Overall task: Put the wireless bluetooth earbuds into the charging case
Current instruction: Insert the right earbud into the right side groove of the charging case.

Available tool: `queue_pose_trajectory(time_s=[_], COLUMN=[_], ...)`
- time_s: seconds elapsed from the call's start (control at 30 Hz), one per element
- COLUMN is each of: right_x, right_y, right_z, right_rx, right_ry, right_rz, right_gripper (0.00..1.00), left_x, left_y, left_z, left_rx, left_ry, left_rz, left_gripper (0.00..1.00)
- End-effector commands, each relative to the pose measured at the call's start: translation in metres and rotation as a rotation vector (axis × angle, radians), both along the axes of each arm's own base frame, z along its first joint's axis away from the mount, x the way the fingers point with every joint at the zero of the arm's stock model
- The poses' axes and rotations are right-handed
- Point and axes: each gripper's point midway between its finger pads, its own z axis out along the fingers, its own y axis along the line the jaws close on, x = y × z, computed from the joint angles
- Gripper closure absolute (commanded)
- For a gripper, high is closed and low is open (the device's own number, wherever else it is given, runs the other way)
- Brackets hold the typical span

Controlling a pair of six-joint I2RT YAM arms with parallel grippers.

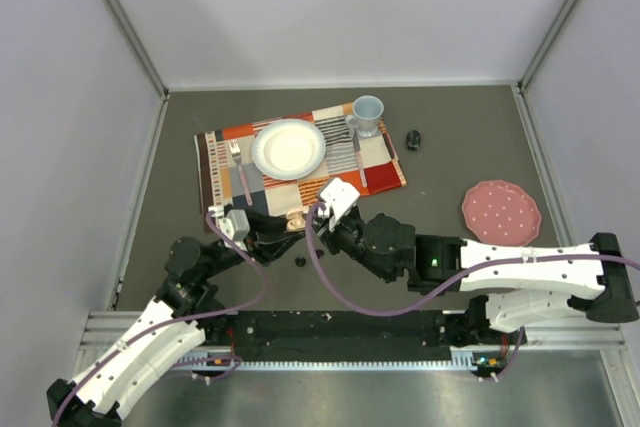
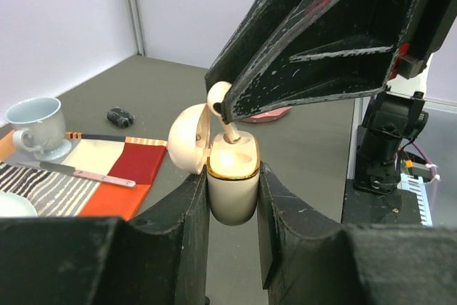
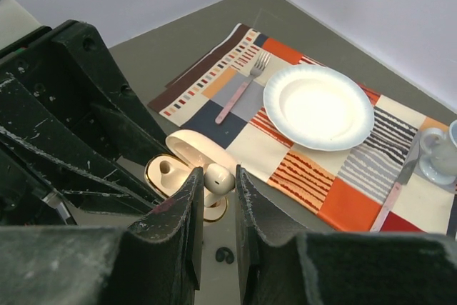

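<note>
Working low in the middle of the top view, over the tabletop (image 1: 470, 137). Clamping the charging case (image 2: 232, 187) tight in the left hand (image 2: 232, 205), upright with lid (image 2: 189, 137) swung back, so the sockets face up. Pinching a white earbud (image 2: 218, 98) in the barely parted right hand (image 3: 218, 176), stem down into one socket (probably not seated yet). Leaving the other socket apparently empty, and a black earbud (image 1: 300, 262) loose just below.
</note>
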Motion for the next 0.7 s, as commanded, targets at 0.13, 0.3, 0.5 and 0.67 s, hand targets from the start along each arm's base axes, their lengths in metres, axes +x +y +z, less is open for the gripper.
queue_pose_trajectory(time_s=[0.13,0.3,0.5,0.67], right_x=[0.002,0.003,-0.004,-0.007], right_y=[0.004,0.003,0.009,0.013], right_z=[0.001,-0.004,-0.01,-0.016], right_rx=[-0.018,-0.038,-0.069,-0.09], right_ry=[-0.027,-0.036,-0.056,-0.059], right_rz=[-0.024,-0.034,0.0,0.007], right_gripper=[1.0,1.0,1.0,1.0], left_x=[-0.002,-0.001,0.002,0.004], left_y=[0.003,0.004,0.006,0.007], left_z=[0.017,0.018,0.021,0.022], left_rx=[-0.037,-0.041,-0.057,-0.066], left_ry=[-0.062,-0.061,-0.054,-0.043], left_rz=[0.009,0.02,0.042,0.052], left_gripper=[1.0,1.0,1.0,1.0])
